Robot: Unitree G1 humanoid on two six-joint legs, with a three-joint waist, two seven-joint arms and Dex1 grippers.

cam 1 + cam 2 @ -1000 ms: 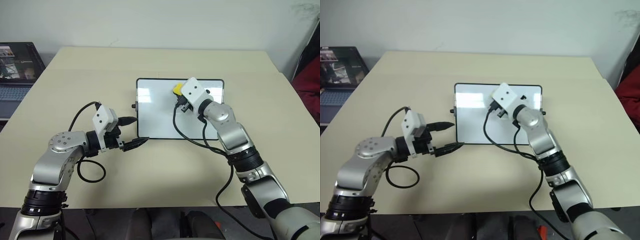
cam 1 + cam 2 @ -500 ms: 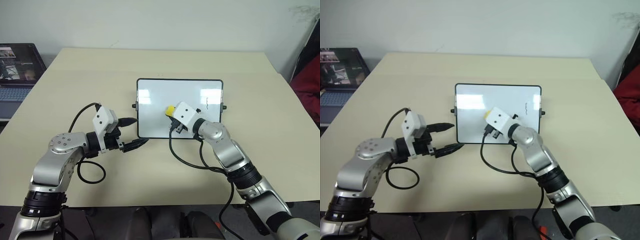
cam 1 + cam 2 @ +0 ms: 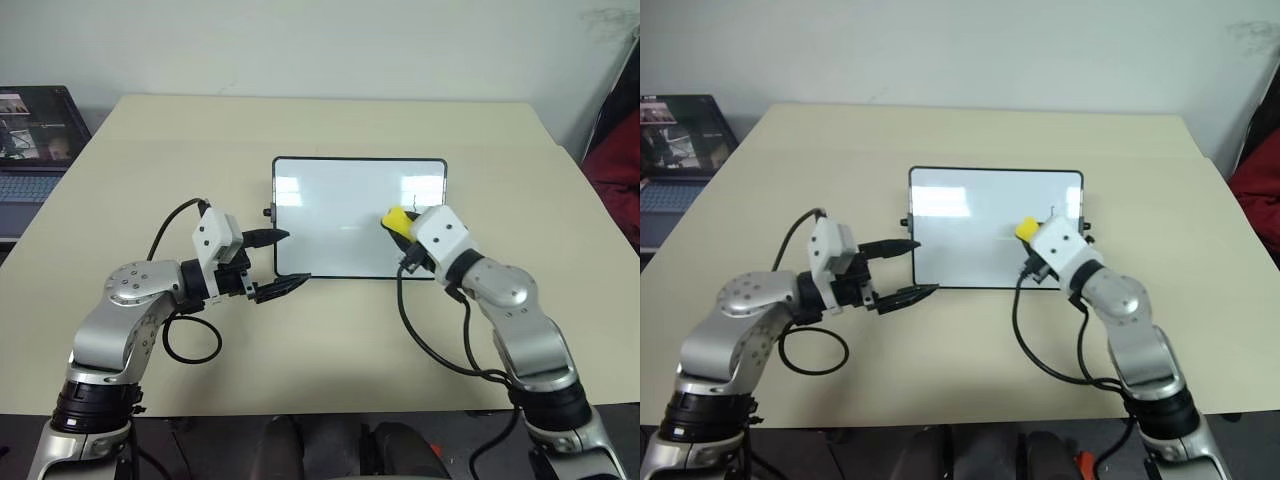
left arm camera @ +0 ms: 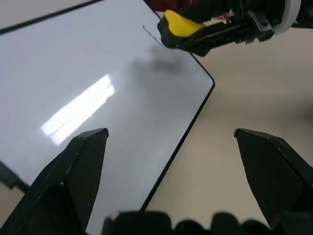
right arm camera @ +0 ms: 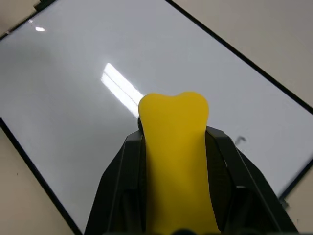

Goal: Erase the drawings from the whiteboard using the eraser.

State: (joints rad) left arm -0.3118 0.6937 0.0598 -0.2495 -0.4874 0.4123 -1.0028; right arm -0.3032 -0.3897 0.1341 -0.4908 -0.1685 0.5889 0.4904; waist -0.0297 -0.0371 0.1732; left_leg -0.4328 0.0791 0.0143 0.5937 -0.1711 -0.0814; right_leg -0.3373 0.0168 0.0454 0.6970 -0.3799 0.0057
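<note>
- Whiteboard [image 3: 340, 215]: small glossy white board with a thin black frame, flat on the beige bench [image 3: 150, 150], long side across, a small black knob on each short edge. All places below are given relative to it.
- Drawings [image 3: 1052, 211]: one thin dark squiggle shows near the board's right edge, just beyond the eraser; a faint trace of it appears in the left wrist view beside the yellow block. The rest of the surface reads clean, so the task looks nearly done, with this last mark left.
- Eraser [image 3: 397, 219]: yellow sponge block over the board's right half, about midway between the near and far edges, squeezed so its free end bulges out of the grip, probably to keep it firm for wiping.
- Right tool [image 5: 177, 147]: fingers pressed together on the eraser, one on each side, aimed across the board from its right side.
- Left tool [image 3: 282, 262]: fingers spread, holding nothing, at the board's near-left corner, one tip over the frame; likely stationed there to steady the board against sliding.
- Laptop [image 3: 35, 135]: open, well off the board's left, beyond the bench edge.
</note>
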